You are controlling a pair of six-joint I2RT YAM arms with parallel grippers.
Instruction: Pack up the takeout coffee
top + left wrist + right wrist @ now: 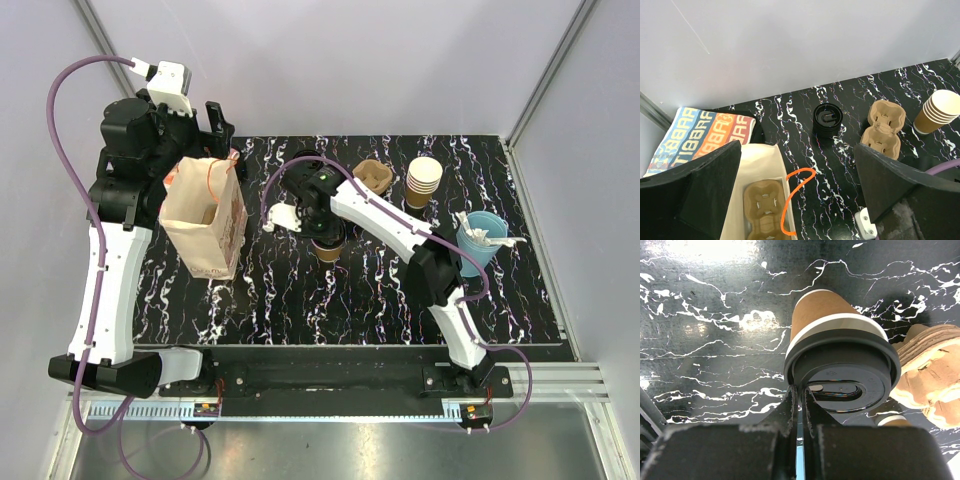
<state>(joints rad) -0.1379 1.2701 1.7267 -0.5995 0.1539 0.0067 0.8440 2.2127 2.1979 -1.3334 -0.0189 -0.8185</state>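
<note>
Grip placement decides this step. The takeout coffee (pixel 840 367), a small brown kraft paper cup with a round black plastic lid, should be taken by its body under the lid's skirt. Taken by the lid, it could pop loose under load. It stands near the middle of the black, white-veined marble-pattern bench (pixel 300 310), to the right of the tall cream paper bag (pixel 215 240). It is just nearer the arms than a loose moulded brown pulp cup carrier (pixel 372 177).

The right end effector (pixel 799 392) sits at the lid's near rim with its fingers almost together, only a slit between them and nothing visibly caught in it. The tips look to touch the rim, though from the wrist view I cannot be sure whether they press on it or merely rest there. By my reading it would need to back off, spread wider than the cup and drop to the kraft wall before any lift, keeping the cup upright.

The left end effector (pixel 796 150) is spread wide above the bag's mouth and grips nothing I can see. A second pulp carrier (pixel 765 207) lies in the bag's bottom and is the likely seat for the cup. The thin orange cord handle (pixel 805 171) should be kept out of the path.
</note>
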